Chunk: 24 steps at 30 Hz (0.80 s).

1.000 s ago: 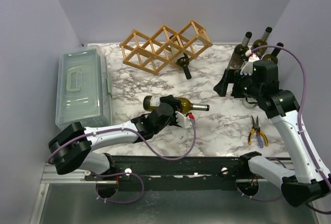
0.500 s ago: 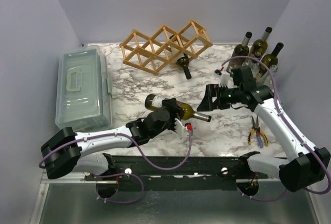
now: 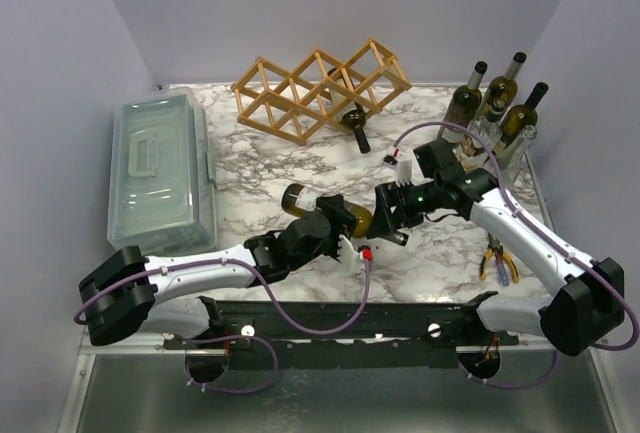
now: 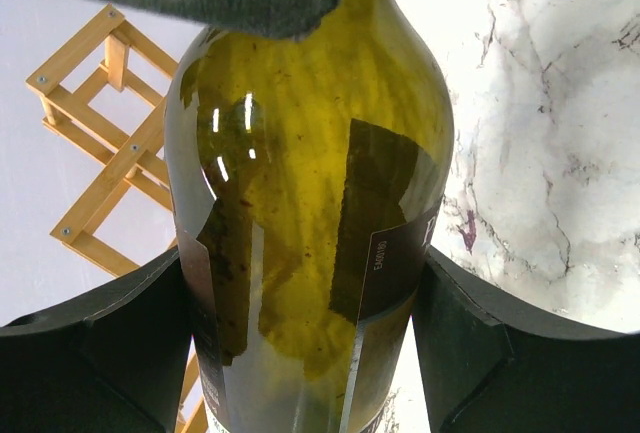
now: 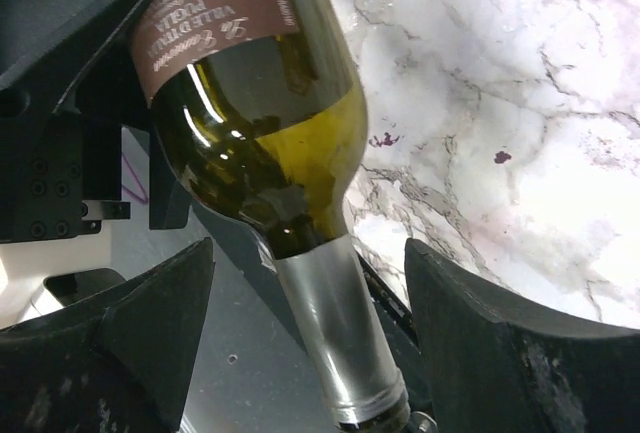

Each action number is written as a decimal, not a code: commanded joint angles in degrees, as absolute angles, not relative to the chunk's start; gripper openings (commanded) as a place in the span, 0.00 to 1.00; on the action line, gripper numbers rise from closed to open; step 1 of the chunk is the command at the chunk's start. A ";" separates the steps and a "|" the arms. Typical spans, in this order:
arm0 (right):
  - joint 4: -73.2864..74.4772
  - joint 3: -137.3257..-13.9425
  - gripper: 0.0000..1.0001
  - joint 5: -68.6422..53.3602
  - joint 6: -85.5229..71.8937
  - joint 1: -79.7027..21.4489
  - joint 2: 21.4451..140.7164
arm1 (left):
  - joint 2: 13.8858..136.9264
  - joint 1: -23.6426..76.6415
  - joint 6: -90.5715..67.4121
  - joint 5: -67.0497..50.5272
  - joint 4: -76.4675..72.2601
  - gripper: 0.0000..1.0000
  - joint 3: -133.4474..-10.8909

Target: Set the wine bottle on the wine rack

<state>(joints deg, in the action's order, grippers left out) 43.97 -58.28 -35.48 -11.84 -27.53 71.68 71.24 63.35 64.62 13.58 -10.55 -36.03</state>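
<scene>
**Bottle held mid-desk, rack not reached**

**Edges and room.** The bottle (image 3: pixel 358 219) lies roughly level over the middle of the desk (image 3: pixel 440 253). Its base points to the back left and its neck to the near right, toward the rail. The rack (image 3: pixel 320 90) stands at the back edge, well apart from the bottle, with open marble between them. One racked bottle (image 3: pixel 357 133) already sits in a right-hand cell, its neck poking out toward you. The box (image 3: pixel 160 168) fills the left edge. Five upright bottles (image 3: pixel 500 93) crowd the back right corner, just behind your right forearm. Pliers (image 3: pixel 497 258) lie near the right edge, under that forearm. Walls close in on the left, back and right.

**Left arm.** It reaches low and long from its base toward the centre. The left end effector (image 3: pixel 335 223) pinches the bottle across its labelled body. In the wrist view both fingers (image 4: pixel 100 343) press against the glass.

**Right arm.** It is folded, with the elbow at the front right and the forearm reaching back and left. The right end effector (image 3: pixel 388 215) is spread astride the bottle's neck. In the wrist view its fingers (image 5: pixel 500 353) stand clear of the glass on both sides.

The bottle hangs above the desk.
</scene>
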 commanded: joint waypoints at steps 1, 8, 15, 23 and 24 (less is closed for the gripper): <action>42.45 -57.15 0.80 -35.34 -10.59 -30.60 72.45 | 69.11 64.15 67.15 12.71 -12.46 0.00 -36.35; 42.06 -56.43 0.83 -34.28 -10.74 -32.57 73.01 | 68.25 64.66 67.33 12.39 -11.43 0.00 -36.43; 41.95 -56.32 0.58 -35.30 -10.37 -32.75 74.31 | 67.92 64.95 67.81 12.48 -10.95 0.00 -36.47; 38.87 -55.78 0.01 -31.00 -12.37 -33.13 72.47 | 66.79 65.13 67.00 11.48 -10.28 0.01 -36.49; 36.95 -54.73 0.00 -29.67 -14.33 -33.11 71.12 | 66.80 65.12 66.39 11.32 -10.35 0.17 -36.50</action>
<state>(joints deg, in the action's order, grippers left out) 42.54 -56.97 -36.51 -10.07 -33.61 73.73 69.63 64.51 66.13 13.06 -5.54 -35.59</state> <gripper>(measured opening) 0.251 0.751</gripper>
